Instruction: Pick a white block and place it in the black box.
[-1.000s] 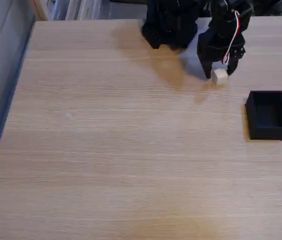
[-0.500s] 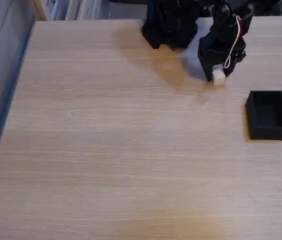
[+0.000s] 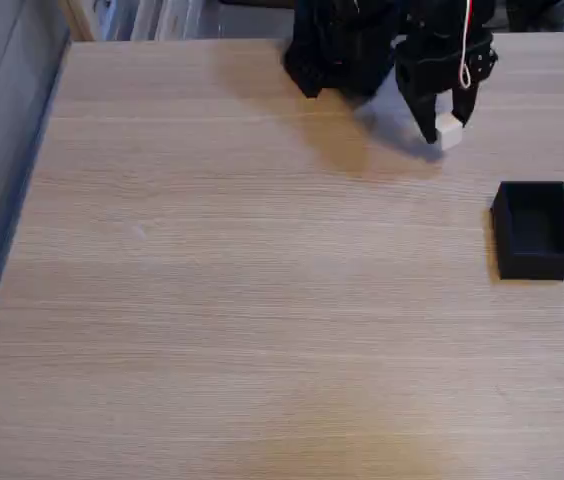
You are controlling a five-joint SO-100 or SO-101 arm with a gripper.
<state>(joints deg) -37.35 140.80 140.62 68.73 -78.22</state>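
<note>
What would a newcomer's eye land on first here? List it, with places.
First, the black arm at the top right of the fixed view, its pincer shut on the white block, a red and white cable looping down its front. Next, the black box, open-topped and seemingly empty, sitting apart below and to the right near the right edge. The rest is the pale wooden table, with a grey-blue strip down its left side.

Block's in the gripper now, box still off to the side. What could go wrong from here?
1. The block sits at the very tip of the gripper, partly sticking out; a shallow hold like that could slip during the carry.
2. The box is small and thin-walled; a slightly off release could land the block on its rim or outside.
3. A low approach might nudge the light box across the table.
</note>
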